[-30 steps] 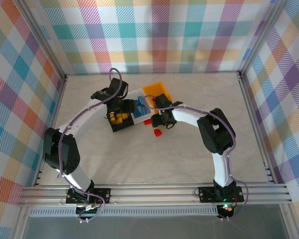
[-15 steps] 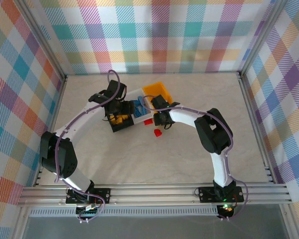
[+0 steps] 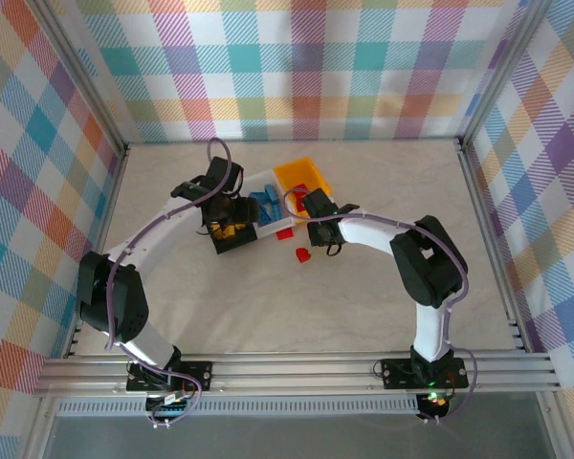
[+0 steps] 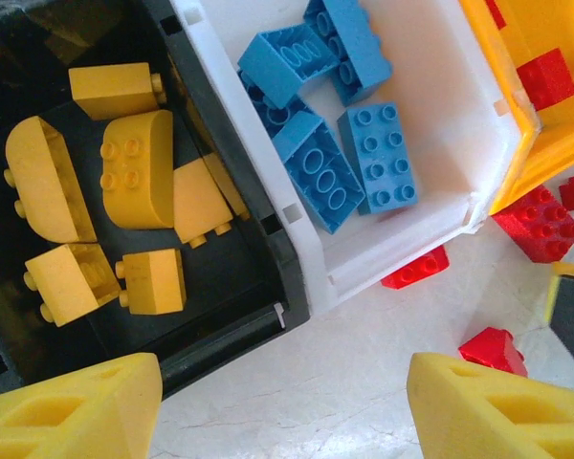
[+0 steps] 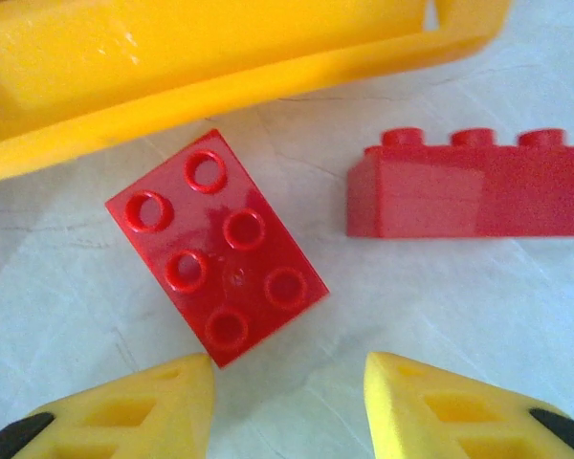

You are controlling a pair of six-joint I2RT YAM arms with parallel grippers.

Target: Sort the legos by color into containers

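**A:** Where are the bins?

**B:** From overhead they form a slanted row near the middle of the pale table (image 3: 364, 316), between the two arms. The left wrist camera looks down on them. The black bin (image 4: 225, 335) is on the left, the white bin (image 4: 440, 124) is in the middle, and the orange-yellow bin (image 4: 528, 158) is at the right edge.

**A:** What is inside each?

**B:** The black bin holds at least six yellow bricks (image 4: 134, 182). The white bin holds about five blue bricks (image 4: 316, 172), some of them studs down. A boxed red brick (image 4: 545, 76) lies in the orange-yellow bin.

**A:** Are any bricks outside the bins?

**B:** Yes. Loose red bricks (image 4: 540, 225) lie on the table in front of the row. One touches the white bin's near wall, one is just beside the orange-yellow bin's corner, and a small one lies farther out.

**A:** What is the left gripper doing?

**B:** The left gripper (image 4: 282, 402) hangs above the bins' near edge. Its yellow fingers are wide apart and hold nothing.

**A:** And the right one?

**B:** The right gripper (image 5: 287, 402) is low over the table beside the orange-yellow bin. Its fingertips are apart with bare table between them, and it grips nothing. A six-stud red brick (image 5: 220, 258) lies flat, studs up, just ahead of them, with its near corner close to one fingertip. I cannot tell whether the two touch. A long red brick (image 5: 474, 191) lies to the right of it, apart from it.
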